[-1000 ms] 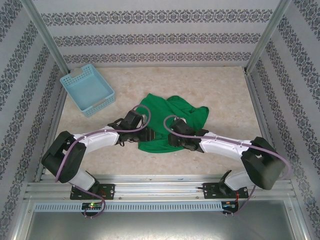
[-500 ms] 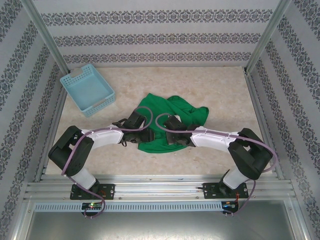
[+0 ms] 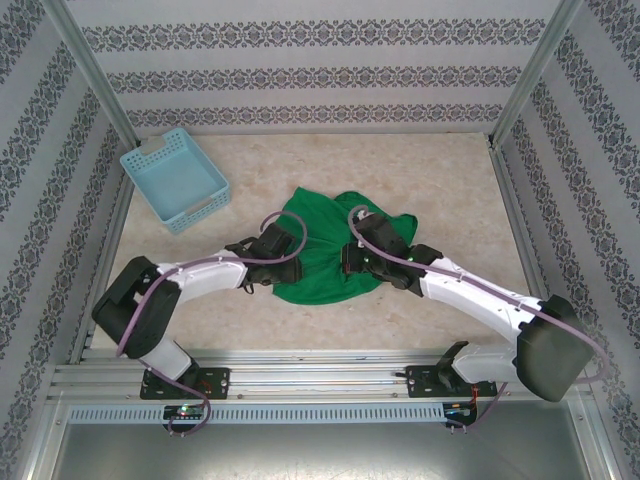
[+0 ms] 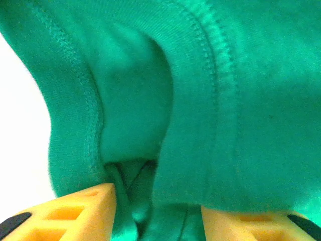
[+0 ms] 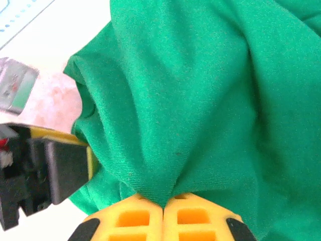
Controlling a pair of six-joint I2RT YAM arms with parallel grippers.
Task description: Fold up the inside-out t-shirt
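Inside-out t-shirt (image 3: 325,262) lies crumpled in a heap near the middle of the tabletop (image 3: 450,180), a bit toward the near edge, both arms reaching into it from the near side. The left pincer (image 3: 283,247) is at the heap's left edge, with its tips buried in cloth in the top view. In the left wrist view the yellow fingers (image 4: 83,208) stand partly apart with green cloth lying loose between and beyond them, a stitched hem or seam curving up from the gap, so it is not grasping the t-shirt yet. Fingers are cut off by the bottom of that view, which part of the garment this is cannot be told, and the tabletop is a blown-out white strip at left. The right pincer (image 3: 366,256) sits on the heap's right half, tips hidden under its own wrist from above. In the right wrist view the jaws are clenched together on a thin pinch of cloth, folds fanning out from the closed tips (image 5: 163,208). The black-and-yellow body at that view's left edge is the other pincer, partly cut off and touching the cloth. Sleeves and neck are hard to make out in the bunching. A light blue basket (image 3: 175,178) sits in the far left corner of the tabletop, well apart from the t-shirt.
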